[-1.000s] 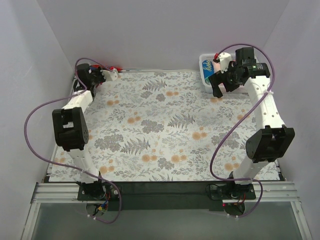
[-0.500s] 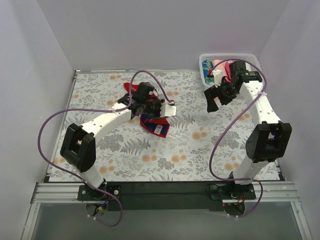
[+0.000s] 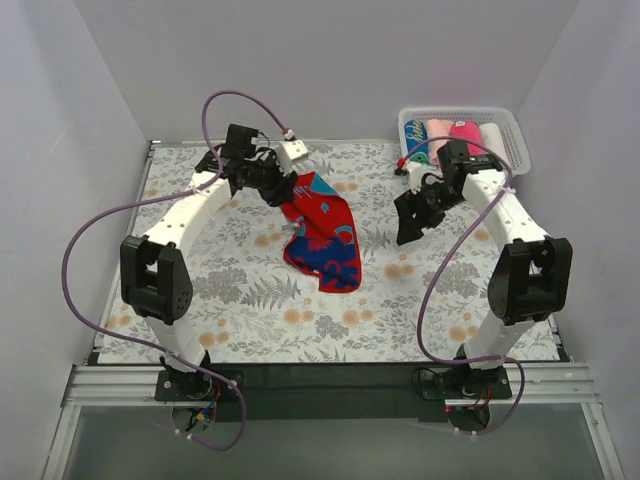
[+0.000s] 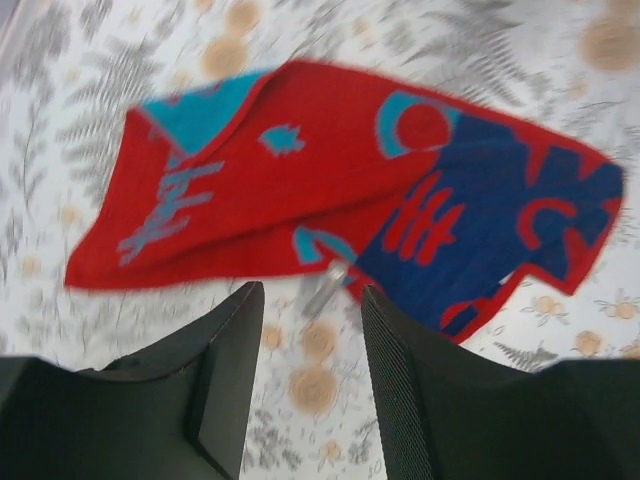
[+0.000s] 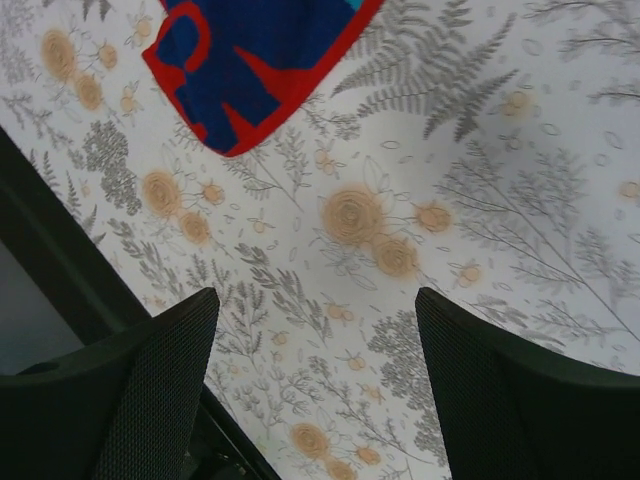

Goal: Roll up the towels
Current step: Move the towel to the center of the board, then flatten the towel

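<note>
1 flat towel [image 3: 322, 232]; ~4 rolls [image 3: 465, 129]; 1 basket [image 3: 511, 150]

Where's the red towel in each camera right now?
Top external: red towel at the table's centre.
Left wrist: it fills the upper half.
Right wrist: only its blue end, top left.
Shared landmark: that blue end, lying on the floral cloth.

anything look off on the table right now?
The red and blue towel lies diagonal and rumpled on the tablecloth, with one corner flipped over to its teal side. It is not flat for rolling. The left gripper and right gripper are open, holding nothing.
</note>
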You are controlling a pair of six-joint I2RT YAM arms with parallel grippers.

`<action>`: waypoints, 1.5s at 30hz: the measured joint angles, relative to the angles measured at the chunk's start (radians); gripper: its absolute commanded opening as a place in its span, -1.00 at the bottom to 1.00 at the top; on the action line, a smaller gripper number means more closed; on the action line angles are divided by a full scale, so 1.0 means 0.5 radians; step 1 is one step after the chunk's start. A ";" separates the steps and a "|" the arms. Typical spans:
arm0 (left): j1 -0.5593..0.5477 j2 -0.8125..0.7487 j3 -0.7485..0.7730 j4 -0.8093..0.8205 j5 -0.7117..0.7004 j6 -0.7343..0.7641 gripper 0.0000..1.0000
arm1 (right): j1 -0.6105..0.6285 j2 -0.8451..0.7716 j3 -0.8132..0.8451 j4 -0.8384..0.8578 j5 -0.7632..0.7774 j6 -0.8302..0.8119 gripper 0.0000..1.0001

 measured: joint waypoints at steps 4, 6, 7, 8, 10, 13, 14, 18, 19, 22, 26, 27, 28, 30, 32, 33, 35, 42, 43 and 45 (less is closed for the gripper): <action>0.227 0.126 -0.010 -0.007 -0.130 -0.121 -0.12 | 0.192 0.064 -0.192 0.113 -0.053 0.064 0.43; 0.257 0.225 -0.013 -0.022 -0.190 -0.170 -0.04 | 0.292 0.120 -0.292 0.196 -0.062 0.130 0.43; 0.256 0.272 -0.013 -0.027 -0.206 -0.188 0.32 | 0.334 0.152 -0.334 0.245 -0.063 0.177 0.45; 0.249 0.318 -0.014 -0.031 -0.215 -0.200 0.59 | 0.370 0.183 -0.369 0.296 -0.060 0.220 0.49; 0.231 0.375 -0.040 -0.025 -0.228 -0.256 0.61 | 0.421 0.240 -0.426 0.410 -0.042 0.314 0.50; 0.217 0.397 -0.111 -0.039 -0.227 -0.307 0.60 | 0.457 0.308 -0.469 0.548 -0.007 0.430 0.50; 0.213 0.397 -0.132 -0.043 -0.220 -0.321 0.59 | 0.464 0.333 -0.470 0.582 0.000 0.459 0.50; 0.200 0.393 -0.249 -0.007 -0.197 -0.392 0.48 | 0.488 0.420 -0.469 0.703 0.012 0.552 0.47; 0.194 0.393 -0.285 -0.001 -0.194 -0.410 0.46 | 0.495 0.442 -0.469 0.725 0.014 0.568 0.46; 0.187 0.393 -0.369 0.002 -0.185 -0.455 0.39 | 0.530 0.452 -0.466 0.754 0.010 0.600 0.35; 0.182 0.393 -0.409 0.011 -0.136 -0.491 0.36 | 0.608 0.485 -0.467 0.806 0.021 0.615 -0.27; 0.182 0.393 -0.409 0.015 -0.121 -0.494 0.36 | 0.625 0.499 -0.468 0.813 0.017 0.623 -0.38; 0.181 0.392 -0.409 0.024 -0.096 -0.500 0.37 | 0.635 0.512 -0.468 0.819 0.024 0.626 -0.48; 0.181 0.386 -0.414 0.041 -0.044 -0.513 0.40 | 0.667 0.549 -0.468 0.824 -0.002 0.635 -0.78; 0.179 0.369 -0.441 0.063 0.004 -0.531 0.41 | 0.684 0.568 -0.469 0.834 -0.005 0.635 -0.97; 0.179 0.362 -0.452 0.071 0.013 -0.542 0.40 | 0.690 0.573 -0.471 0.838 -0.015 0.636 -0.97; 0.175 0.359 -0.462 0.079 0.005 -0.563 0.34 | 0.700 0.570 -0.489 0.848 -0.031 0.634 -0.97; 0.168 0.382 -0.451 0.086 -0.139 -0.626 -0.49 | 0.911 0.367 -0.791 0.880 -0.134 0.472 -0.97; 0.169 0.403 -0.430 0.082 -0.166 -0.636 -0.60 | 0.996 0.318 -0.846 0.876 -0.134 0.430 -0.97; 0.179 0.460 -0.371 0.084 -0.207 -0.649 -0.84 | 1.167 0.231 -0.919 0.848 -0.153 0.366 -0.97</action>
